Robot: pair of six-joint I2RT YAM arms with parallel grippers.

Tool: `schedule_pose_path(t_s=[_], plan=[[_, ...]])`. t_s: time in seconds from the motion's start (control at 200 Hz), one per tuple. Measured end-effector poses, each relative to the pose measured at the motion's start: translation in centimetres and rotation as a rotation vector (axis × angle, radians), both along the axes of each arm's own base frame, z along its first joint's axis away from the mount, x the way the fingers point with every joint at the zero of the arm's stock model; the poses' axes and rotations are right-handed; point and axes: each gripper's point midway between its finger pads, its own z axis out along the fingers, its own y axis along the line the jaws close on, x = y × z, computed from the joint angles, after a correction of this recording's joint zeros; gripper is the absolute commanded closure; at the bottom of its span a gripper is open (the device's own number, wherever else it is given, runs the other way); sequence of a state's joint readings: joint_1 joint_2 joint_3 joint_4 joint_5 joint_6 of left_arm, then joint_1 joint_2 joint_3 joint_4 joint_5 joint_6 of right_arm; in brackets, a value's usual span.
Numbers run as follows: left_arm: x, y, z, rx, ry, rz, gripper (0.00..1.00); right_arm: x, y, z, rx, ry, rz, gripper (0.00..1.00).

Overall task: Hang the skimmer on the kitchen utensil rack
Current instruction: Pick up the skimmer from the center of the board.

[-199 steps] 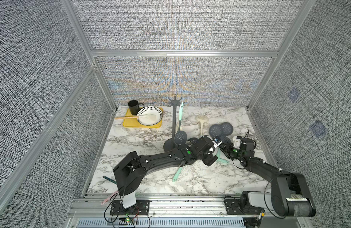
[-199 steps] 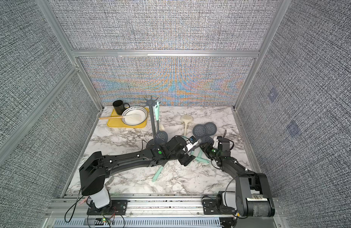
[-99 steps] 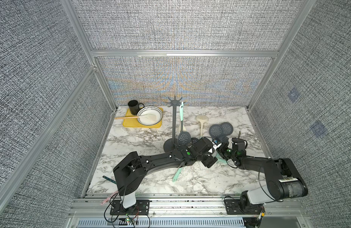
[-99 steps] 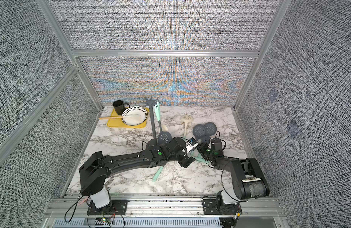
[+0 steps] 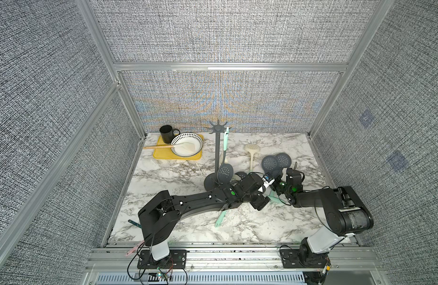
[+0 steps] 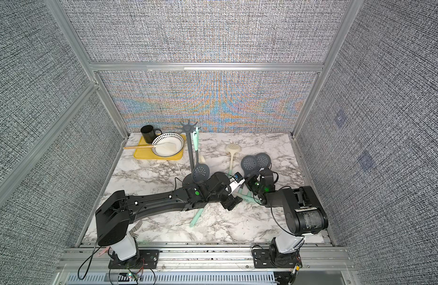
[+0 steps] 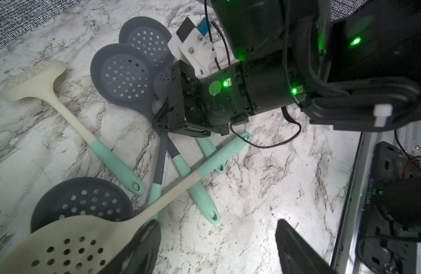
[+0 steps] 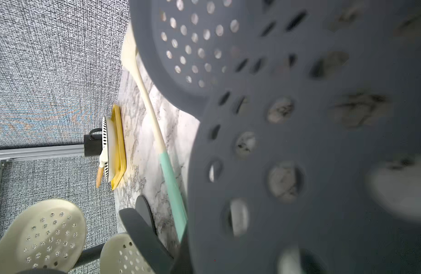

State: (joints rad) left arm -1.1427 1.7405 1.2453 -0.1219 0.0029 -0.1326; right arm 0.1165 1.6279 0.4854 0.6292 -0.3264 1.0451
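Hung skimmer (image 5: 224, 170) already on kitchen utensil rack (image 5: 216, 148). Others lie on desk (image 5: 262, 222), 4 o'clock of rack. Right gripper (image 7: 160, 121) jaws closed at grey skimmer (image 7: 124, 73) neck, hold unclear. Left gripper (image 7: 216, 223) jaws open, empty. Lift and hooking remain.

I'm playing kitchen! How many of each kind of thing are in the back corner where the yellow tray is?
Tray: 1
Cup: 1
Bowl: 1
Spatula: 1
Total: 4
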Motion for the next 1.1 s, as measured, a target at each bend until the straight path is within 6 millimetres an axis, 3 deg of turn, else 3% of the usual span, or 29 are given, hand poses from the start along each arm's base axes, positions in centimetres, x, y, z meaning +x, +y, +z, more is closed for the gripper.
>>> schedule_pose_path(t_s=[0.215,0.405,0.681,0.871,1.101], plan=[[0.0,-0.2,0.3,-0.017,0.011,0.008,0.21,-0.3,-1.8,2.4,-0.084,-0.067,-0.046,1.0],[0.0,-0.3,0.9,-0.037,0.012,0.014,0.21,-0.3,-5.5,5.8,-0.223,-0.16,-0.13,1.0],[0.1,-0.1,3.1,-0.091,0.023,0.042,0.2,0.5,-8.6,14.7,-0.527,-0.412,-0.164,1.0],[-0.3,1.6,9.2,-0.247,0.031,0.109,0.19,-0.3,-7.7,20.8,-0.639,-0.624,-0.083,1.0],[-0.2,8.2,15.9,-0.457,0.03,0.317,0.21,-3.8,-2.6,29.4,-0.699,-1.006,0.114,1.0]])
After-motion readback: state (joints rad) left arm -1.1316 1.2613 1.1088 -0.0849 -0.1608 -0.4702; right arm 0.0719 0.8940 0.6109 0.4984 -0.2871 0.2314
